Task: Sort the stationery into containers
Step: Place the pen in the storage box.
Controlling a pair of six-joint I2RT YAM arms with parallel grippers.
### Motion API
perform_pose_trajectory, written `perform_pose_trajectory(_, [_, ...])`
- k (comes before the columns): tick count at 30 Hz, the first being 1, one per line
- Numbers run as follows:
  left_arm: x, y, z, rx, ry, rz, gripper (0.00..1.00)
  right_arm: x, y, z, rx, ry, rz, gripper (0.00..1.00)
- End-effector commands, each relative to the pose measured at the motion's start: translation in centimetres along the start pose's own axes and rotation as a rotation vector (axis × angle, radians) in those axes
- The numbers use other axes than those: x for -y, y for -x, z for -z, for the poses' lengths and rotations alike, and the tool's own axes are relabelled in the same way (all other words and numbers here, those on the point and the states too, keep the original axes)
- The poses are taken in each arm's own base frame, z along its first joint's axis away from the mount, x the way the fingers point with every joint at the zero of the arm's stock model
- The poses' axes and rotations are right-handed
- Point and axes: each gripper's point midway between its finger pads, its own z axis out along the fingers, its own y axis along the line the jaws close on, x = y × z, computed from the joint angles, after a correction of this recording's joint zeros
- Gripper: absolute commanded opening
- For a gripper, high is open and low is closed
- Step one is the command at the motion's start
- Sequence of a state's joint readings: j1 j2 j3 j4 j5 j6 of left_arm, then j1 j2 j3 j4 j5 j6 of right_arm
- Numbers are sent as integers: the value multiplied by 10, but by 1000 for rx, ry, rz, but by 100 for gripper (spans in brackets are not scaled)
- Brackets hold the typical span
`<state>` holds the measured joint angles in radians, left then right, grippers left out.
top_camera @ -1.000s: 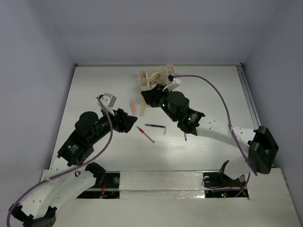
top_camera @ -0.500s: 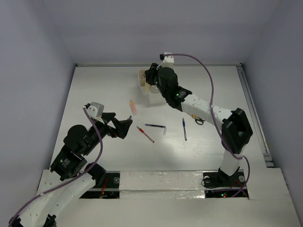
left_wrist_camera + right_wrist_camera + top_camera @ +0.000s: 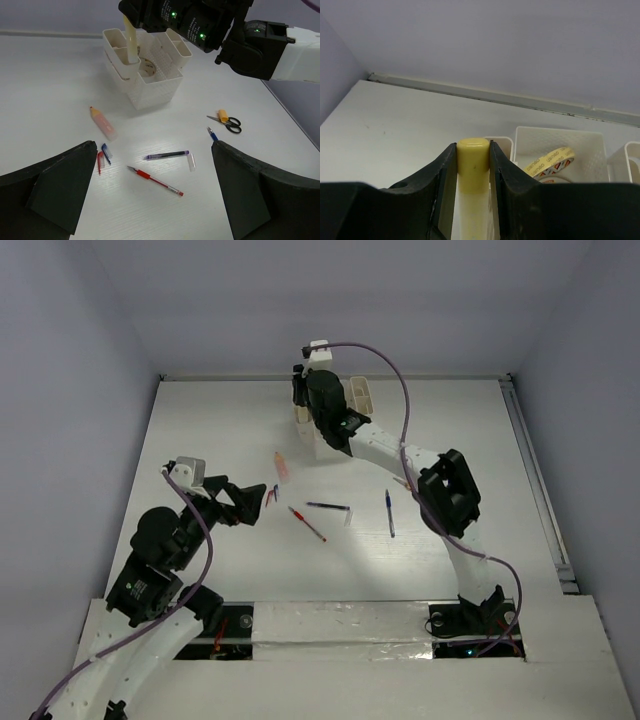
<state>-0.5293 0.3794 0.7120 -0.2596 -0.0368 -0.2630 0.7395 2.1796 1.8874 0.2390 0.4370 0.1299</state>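
With your right gripper (image 3: 472,152) clamped on the yellow stick (image 3: 130,40), hold it upright over the white organizer's (image 3: 152,92) narrow left-end compartment (image 3: 125,54), lower fully, then release.

Stationery lies scattered across a white table (image 3: 200,440), with a white desk organizer (image 3: 150,92) standing near the far edge. In front of it lie a pink stick (image 3: 102,123), a red pen (image 3: 155,181), and a dark pen (image 3: 166,155) with a clear cap (image 3: 191,161) just beside its tip. Small red (image 3: 100,161) and blue pieces (image 3: 106,151) sit side by side at left. At right lie a blue pen (image 3: 389,513) and black-handled scissors (image 3: 229,124), with a yellow stub (image 3: 223,116) touching them.
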Motion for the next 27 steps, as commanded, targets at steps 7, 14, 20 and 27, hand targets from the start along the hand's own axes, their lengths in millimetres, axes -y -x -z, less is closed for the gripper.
perform_pose_trajectory(7, [-3,12,-7,43,-4,-15,99,-5,31,-16,129,27,52,0])
perform_pose_trajectory(14, [-7,15,-6,55,8,-22,99,-8,16,-6,123,74,33,3])
perform_pose_trajectory(20, [-9,13,-9,47,15,-22,99,-5,34,7,138,76,15,44])
perform_pose_trajectory(27, [-9,14,-8,51,12,-22,99,3,74,54,160,109,-69,56])
